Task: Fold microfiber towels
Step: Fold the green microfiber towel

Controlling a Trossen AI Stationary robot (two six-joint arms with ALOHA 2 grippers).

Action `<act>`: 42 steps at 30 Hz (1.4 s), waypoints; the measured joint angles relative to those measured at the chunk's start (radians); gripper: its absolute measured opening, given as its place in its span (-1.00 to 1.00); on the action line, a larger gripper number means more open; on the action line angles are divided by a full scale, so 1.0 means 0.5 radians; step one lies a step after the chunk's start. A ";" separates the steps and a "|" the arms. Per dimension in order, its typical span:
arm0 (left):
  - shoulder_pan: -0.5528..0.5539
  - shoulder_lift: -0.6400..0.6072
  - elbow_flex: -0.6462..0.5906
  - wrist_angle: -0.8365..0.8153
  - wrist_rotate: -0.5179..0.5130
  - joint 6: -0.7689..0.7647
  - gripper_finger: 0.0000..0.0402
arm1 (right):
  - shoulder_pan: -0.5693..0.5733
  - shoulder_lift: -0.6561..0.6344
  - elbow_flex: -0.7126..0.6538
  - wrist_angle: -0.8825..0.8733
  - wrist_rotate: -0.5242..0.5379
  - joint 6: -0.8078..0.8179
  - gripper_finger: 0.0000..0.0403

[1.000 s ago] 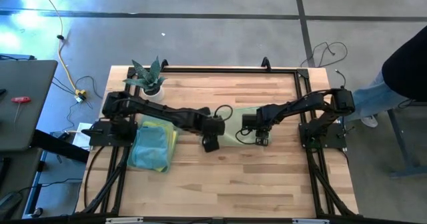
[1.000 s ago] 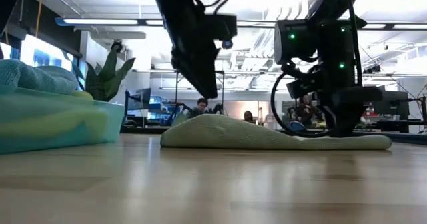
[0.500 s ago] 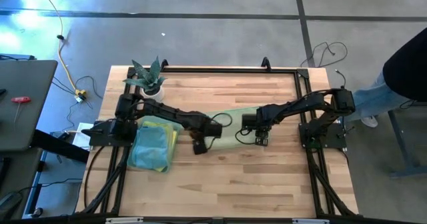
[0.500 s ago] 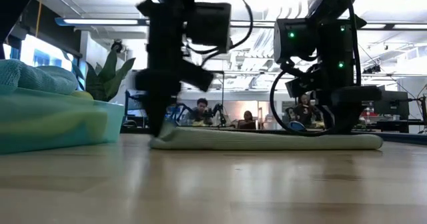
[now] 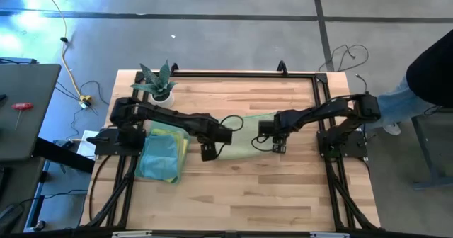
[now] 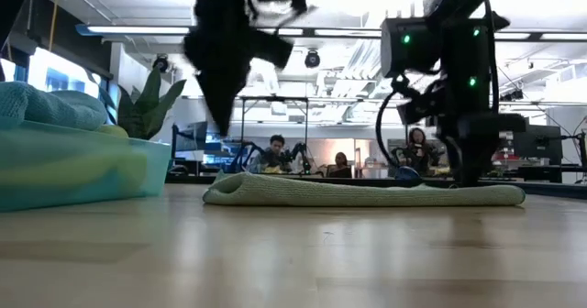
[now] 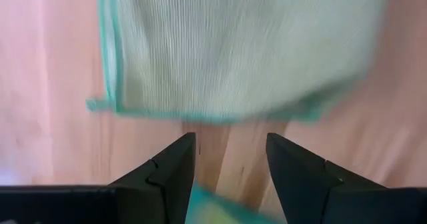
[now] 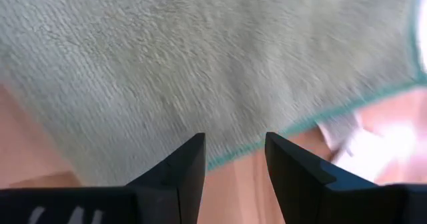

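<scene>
Since the earlier frame, left tool (image 5: 207,153) has lifted off the pale green towel (image 5: 248,135) (centre of frame), fingers spread, empty. Right tool (image 5: 277,148) hovers at its right edge, also released. Folded towels (image 5: 161,156) wait at left. Likely between folds; next needs regrasping an edge.

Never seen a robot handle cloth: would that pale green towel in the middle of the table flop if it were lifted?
Probably floppy: the pale green towel lies flat with a soft rounded fold. It looks light and thin. Its fuzzy pile likely grips rather than slides.
</scene>
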 joint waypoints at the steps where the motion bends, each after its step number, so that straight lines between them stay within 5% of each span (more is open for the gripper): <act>1: -0.010 -0.033 0.013 0.054 -0.001 0.001 -0.14 | 0.000 -0.041 0.000 -0.029 0.009 0.033 -0.26; 7: -0.033 -0.059 0.015 0.589 0.013 0.071 -0.14 | -0.001 -0.400 -0.011 -0.108 -0.103 0.412 -0.26; 17: 0.082 0.100 -0.025 0.833 0.153 0.161 -0.14 | 0.266 -0.989 -0.655 0.568 -0.494 2.037 -0.26; 23: 0.154 0.099 -0.257 1.000 0.212 0.085 -0.14 | 0.599 -1.264 -0.902 0.775 -0.160 2.932 -0.26; 30: 0.155 0.098 -0.364 1.223 0.154 0.019 -0.14 | 1.026 -1.210 -0.943 0.798 0.318 3.765 -0.26; 37: 0.151 0.107 -0.373 1.309 0.063 -0.017 -0.14 | 1.199 -0.991 -0.942 0.823 0.513 4.332 -0.26; 42: 0.149 0.110 -0.373 1.334 0.012 0.002 -0.14 | 1.169 -0.811 -0.942 1.019 0.640 4.375 -0.26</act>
